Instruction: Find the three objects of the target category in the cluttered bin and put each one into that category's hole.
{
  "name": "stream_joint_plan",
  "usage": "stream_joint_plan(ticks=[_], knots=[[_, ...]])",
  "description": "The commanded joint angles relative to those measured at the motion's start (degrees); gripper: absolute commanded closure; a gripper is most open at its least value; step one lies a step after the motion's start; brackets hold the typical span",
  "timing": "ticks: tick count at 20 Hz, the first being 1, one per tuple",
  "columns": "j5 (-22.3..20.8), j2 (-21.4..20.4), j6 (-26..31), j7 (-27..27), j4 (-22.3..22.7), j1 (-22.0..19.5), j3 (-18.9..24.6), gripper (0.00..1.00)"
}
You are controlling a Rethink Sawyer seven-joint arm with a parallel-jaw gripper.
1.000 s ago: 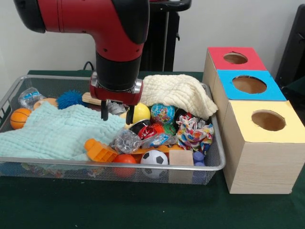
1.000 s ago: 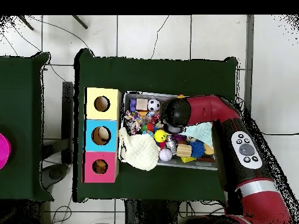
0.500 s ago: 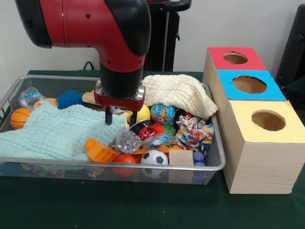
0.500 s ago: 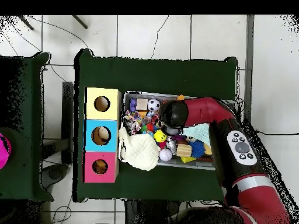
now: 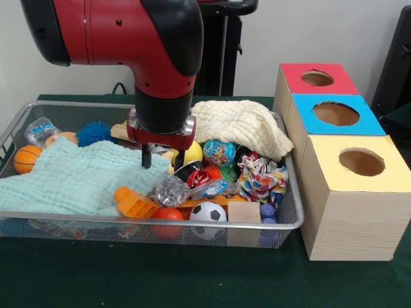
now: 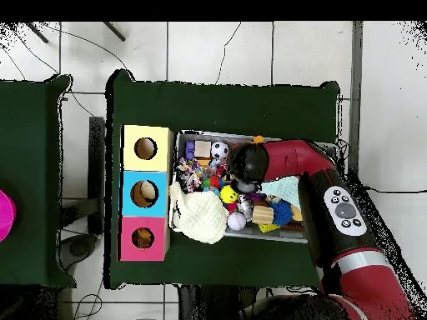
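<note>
The silver wire-mesh bin point(image 5: 192, 224) lies on the green table, full of toys; it also shows in the overhead view point(image 6: 242, 237). My gripper point(image 5: 160, 157) hangs low over the bin's middle, at the edge of a mint cloth point(image 5: 70, 176) and just left of a yellow ball point(image 5: 191, 153). Its fingers look apart and hold nothing. In the overhead view the red arm point(image 6: 288, 158) hides the gripper. Three wooden boxes with holes stand right of the bin, with red point(image 5: 318, 78), blue point(image 5: 336, 113) and yellow point(image 5: 361, 162) tops.
A cream cloth point(image 5: 241, 125) covers the bin's far right corner. Also in the bin are a globe ball point(image 5: 219, 153), soccer ball point(image 5: 208, 212), basketball point(image 5: 26, 158), blue spiky ball point(image 5: 95, 133), rope toy point(image 5: 262, 179), orange toy point(image 5: 133, 202) and wooden cube point(image 5: 244, 212).
Over the last second the gripper moved slightly right and lower toward the yellow ball. It has held still for the last half second. The objects have not moved.
</note>
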Motion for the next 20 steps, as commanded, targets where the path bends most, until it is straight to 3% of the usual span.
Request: stream_joint_plan(ticks=[1,7,8,12,20], knots=[[-3.31,0.39,1.41,-15.16,-2.24,0.15,1.89,0.0],[-3.86,-0.22,2.93,-16.98,-4.59,0.28,2.07,0.0],[-4.48,-0.4,2.1,-17.05,-4.63,0.37,1.98,1.0],[-5.75,-0.5,-0.14,-16.94,-4.04,0.36,1.86,1.0],[-6.88,-0.91,2.29,-17.4,-4.65,1.13,1.47,1.0]])
